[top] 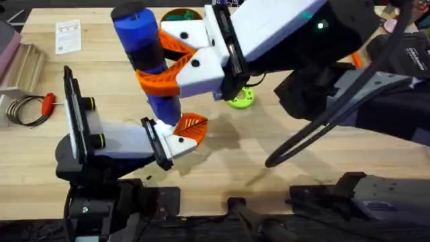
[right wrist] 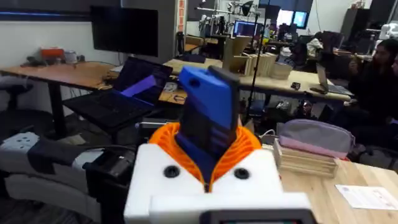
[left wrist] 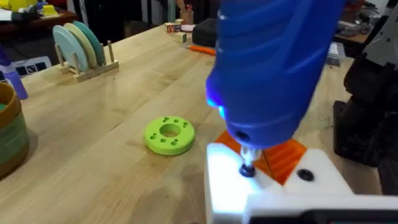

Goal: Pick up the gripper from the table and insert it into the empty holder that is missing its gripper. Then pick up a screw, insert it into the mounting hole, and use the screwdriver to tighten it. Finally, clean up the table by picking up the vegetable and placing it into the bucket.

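My right gripper (top: 160, 64) is shut on the fat blue screwdriver (top: 144, 40), holding it upright; its orange pads (right wrist: 245, 146) clamp the blue body (right wrist: 208, 106). The metal tip (left wrist: 247, 158) rests on a dark screw (left wrist: 247, 169) in the white holder (left wrist: 230, 186) of my left gripper (top: 185, 133). The orange gripper (left wrist: 287, 155) sits in that holder, just behind the tip. My left gripper looks shut with nothing between its fingers. The brown bucket (left wrist: 9, 134) stands off to the side, partly hidden behind my right arm at the table's far edge (top: 180, 15). The vegetable lies on the table near the black case.
A green disc with holes (top: 240, 99) (left wrist: 169, 135) lies on the wood near the holder. A red-handled tool (top: 47, 102) with a wire coil and a paper sheet (top: 68, 35) lie at the left. A plate rack (left wrist: 78, 46) stands further off.
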Robot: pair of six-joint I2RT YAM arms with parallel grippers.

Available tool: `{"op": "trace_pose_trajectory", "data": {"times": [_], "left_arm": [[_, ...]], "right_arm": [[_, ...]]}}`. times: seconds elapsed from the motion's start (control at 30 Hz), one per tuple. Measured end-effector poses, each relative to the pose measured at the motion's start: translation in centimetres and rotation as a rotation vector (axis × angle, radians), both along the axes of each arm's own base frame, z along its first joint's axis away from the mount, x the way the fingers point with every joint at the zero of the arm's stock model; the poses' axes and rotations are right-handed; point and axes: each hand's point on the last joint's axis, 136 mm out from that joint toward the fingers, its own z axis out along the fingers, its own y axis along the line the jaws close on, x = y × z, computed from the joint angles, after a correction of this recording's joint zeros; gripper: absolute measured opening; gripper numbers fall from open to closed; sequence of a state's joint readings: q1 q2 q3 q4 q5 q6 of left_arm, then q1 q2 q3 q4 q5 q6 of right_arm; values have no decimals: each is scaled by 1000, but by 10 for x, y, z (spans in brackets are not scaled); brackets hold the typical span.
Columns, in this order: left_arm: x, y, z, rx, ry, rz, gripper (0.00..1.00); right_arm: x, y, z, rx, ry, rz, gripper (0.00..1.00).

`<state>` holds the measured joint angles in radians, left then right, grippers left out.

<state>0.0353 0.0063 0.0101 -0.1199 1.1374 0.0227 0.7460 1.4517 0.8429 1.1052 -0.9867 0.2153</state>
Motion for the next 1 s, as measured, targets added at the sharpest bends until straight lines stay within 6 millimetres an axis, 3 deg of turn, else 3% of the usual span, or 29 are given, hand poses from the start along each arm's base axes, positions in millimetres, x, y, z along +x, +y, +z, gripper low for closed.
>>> {"op": "trace_pose_trajectory", "data": {"times": [0.7,0.8,1.0], "left_arm": [[0,0,0,0,0,1,15],[0,0,0,0,0,1,15],[0,0,0,0,0,1,15]], "right_arm": [[-2,-1,6,30,-23,14,20],[-1,0,16,36,-20,23,20],[4,3,58,10,-32,66,20]]}}
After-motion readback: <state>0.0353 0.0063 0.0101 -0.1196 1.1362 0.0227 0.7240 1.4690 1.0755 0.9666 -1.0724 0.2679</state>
